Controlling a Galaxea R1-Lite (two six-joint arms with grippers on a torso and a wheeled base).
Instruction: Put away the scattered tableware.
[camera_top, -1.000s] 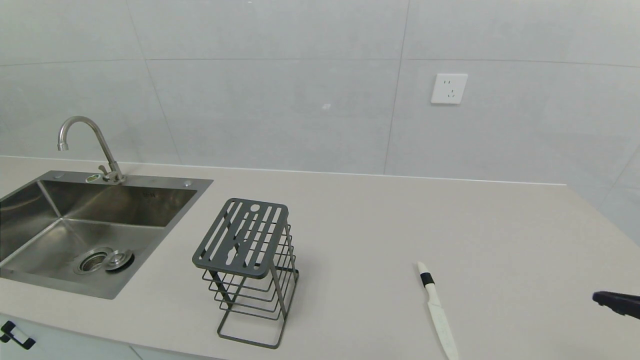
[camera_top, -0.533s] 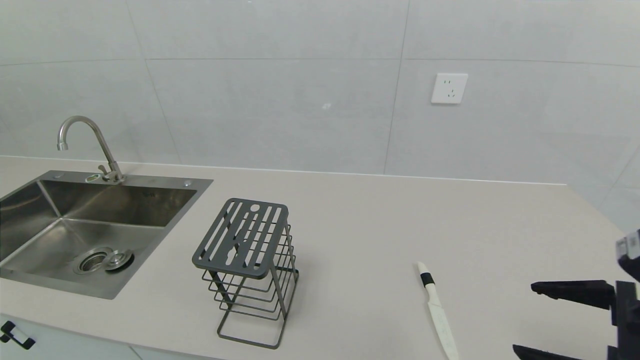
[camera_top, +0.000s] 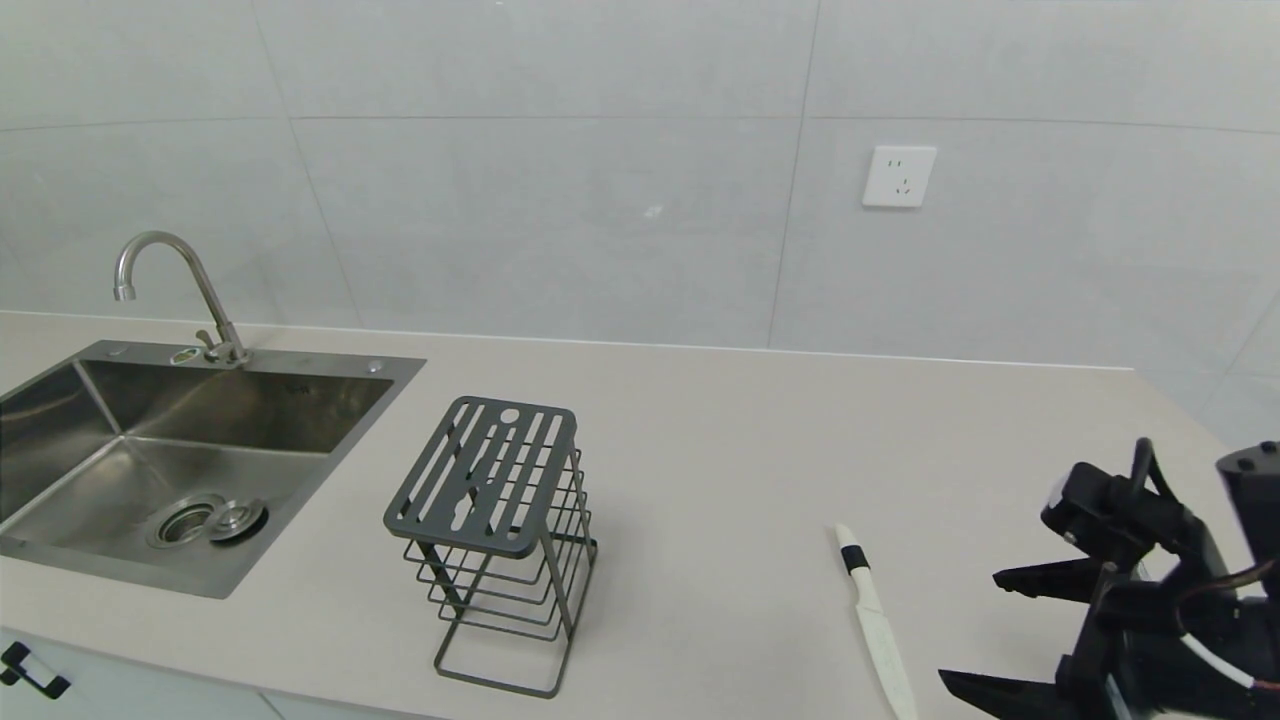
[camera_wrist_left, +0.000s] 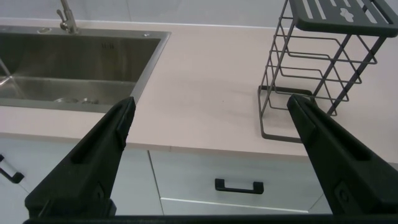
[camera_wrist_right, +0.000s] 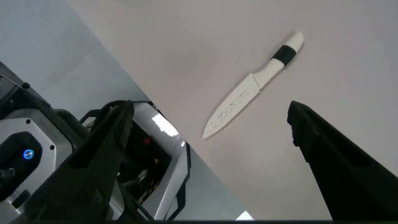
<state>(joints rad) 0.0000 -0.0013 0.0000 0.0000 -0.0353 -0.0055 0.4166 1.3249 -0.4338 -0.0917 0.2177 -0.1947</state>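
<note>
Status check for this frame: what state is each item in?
knife, lying flat on the counter, ungrasped.
knife rack, upright, slots empty.
faucet, off.
drawer, closed.
right end effector, open, empty, near the knife.
left end effector, open, empty.

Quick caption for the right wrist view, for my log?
Open right gripper aimed at the white knife lying flat on the countertop.

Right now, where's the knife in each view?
Head view: knife lies lower right, beside the right end effector, tip toward the front edge of the counter.
Left wrist view: faces the rack and sink instead.
Right wrist view: knife on the counter, tip toward that edge.
Shared landmark: the counter's front edge.
</note>
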